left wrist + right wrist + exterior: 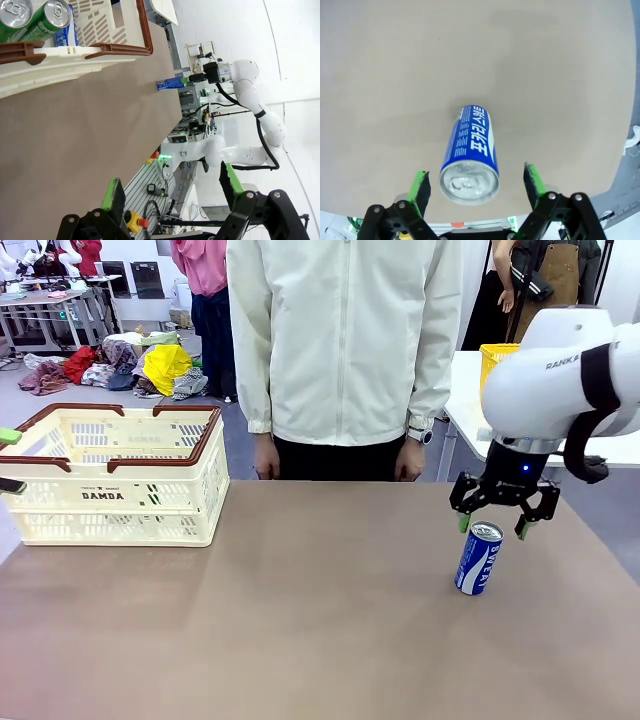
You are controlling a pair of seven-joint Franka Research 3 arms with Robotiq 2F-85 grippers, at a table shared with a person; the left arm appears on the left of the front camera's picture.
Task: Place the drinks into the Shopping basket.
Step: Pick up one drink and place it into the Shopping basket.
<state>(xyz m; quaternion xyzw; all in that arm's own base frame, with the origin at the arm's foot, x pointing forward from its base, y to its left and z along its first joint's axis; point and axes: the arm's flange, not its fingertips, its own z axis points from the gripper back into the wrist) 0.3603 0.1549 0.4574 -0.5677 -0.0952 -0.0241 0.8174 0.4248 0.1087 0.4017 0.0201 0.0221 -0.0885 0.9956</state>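
Observation:
A blue drink can (480,558) with white lettering stands on the brown table at the right. My right gripper (492,526) hovers open just above its silver top, a green pad on either side. In the right wrist view the can (472,150) stands between the spread fingers (420,185), untouched. The cream Shopping basket (100,497) with its brown rim sits at the far left. My left gripper (172,186) is open beside the basket (60,65). Inside lie two green cans (45,20) and a blue one (65,32).
A person in a white jacket stands at the table's far edge, hands (410,458) hanging down. A small yellow basket (497,360) rests on a white side table behind my right arm. Bare brown tabletop lies between the basket and the can.

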